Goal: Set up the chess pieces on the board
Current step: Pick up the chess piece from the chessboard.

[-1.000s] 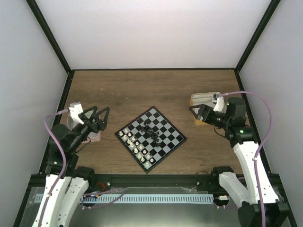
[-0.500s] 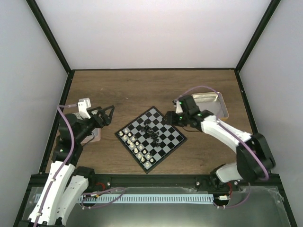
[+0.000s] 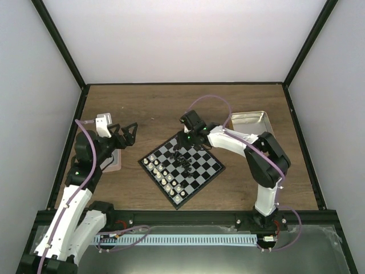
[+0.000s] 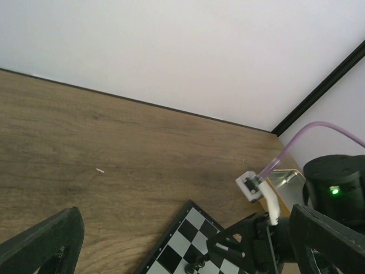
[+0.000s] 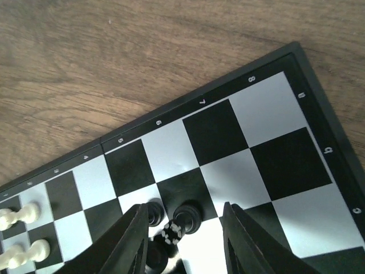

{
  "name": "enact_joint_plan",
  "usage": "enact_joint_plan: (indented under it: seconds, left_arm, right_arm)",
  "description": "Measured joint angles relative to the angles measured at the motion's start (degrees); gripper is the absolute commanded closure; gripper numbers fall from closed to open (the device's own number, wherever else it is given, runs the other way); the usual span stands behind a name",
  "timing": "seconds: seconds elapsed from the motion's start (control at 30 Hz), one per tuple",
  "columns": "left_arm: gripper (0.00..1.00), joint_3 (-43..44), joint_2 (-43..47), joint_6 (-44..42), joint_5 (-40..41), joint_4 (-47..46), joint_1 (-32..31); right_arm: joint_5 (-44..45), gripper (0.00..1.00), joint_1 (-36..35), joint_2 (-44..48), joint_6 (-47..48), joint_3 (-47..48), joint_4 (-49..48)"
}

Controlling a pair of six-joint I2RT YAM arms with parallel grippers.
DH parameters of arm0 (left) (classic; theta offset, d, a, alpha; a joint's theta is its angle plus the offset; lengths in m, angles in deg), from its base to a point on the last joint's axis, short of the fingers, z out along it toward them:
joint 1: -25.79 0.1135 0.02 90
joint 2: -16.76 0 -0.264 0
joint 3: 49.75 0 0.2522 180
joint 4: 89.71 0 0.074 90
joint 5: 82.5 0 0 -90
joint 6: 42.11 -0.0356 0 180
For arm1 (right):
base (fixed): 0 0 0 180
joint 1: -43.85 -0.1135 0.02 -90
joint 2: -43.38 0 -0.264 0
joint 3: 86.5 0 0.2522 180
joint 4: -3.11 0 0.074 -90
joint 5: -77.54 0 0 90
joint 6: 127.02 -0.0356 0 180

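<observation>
The table (image 3: 171, 108) bears the board (image 3: 212, 165) at its middle, turned corner-on to the arms. The right arm reaches across to the board's far corner. Its claw (image 5: 182, 217) hangs low with the fingers apart, clamped on nothing, straddling a tight knot of black pieces (image 5: 187, 217). White pieces (image 3: 162, 174) stand in rows along the board's near-left edge.

The risk is the crowding. At least three black pieces sit touching or nearly so between the fingers, so a squeeze here could catch two at once. It could also pinch one off-centre and tip it, or knock a neighbour over as the fingers come in. A toppled piece could roll off across the squares.

The left claw (image 3: 126, 132) hovers wide apart and empty, well left of the board, above a pink-rimmed tray (image 3: 114, 162). A tan-rimmed tray (image 3: 254, 113) lies far right. Neither is in the right arm's way; only the neighbouring black pieces hinder it.
</observation>
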Motion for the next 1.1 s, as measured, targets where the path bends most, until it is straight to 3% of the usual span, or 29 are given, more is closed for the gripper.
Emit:
enact_joint_plan:
  seconds: [0.13, 0.27, 0.77, 0.87, 0.97, 1.1]
  left_arm:
    - [0.00, 0.5, 0.2, -0.8, 0.0, -0.4, 0.0]
    - [0.00, 0.5, 0.3, -1.0, 0.0, -0.4, 0.0]
    - [0.00, 0.5, 1.1, -2.1, 0.0, -0.3, 0.0]
    - [0.00, 0.6, 0.8, -2.1, -0.1, -0.3, 0.0]
    - [0.00, 0.7, 0.4, -2.1, -0.2, -0.3, 0.0]
    - [0.00, 0.7, 0.3, -2.1, -0.2, -0.3, 0.0]
  right_arm:
    - [1.7, 0.63, -1.7, -3.2, 0.8, 2.2, 1.5]
    - [4.0, 0.73, -3.5, -5.9, 1.4, 5.4, 3.1]
    - [10.3, 0.81, -4.7, -7.4, 0.7, 6.9, 5.8]
    - [10.5, 0.79, -4.8, -7.5, 0.5, 7.0, 5.9]
    - [10.6, 0.68, -4.8, -7.5, 0.2, 7.0, 6.0]
    - [10.6, 0.68, -4.8, -7.5, 0.1, 7.0, 6.7]
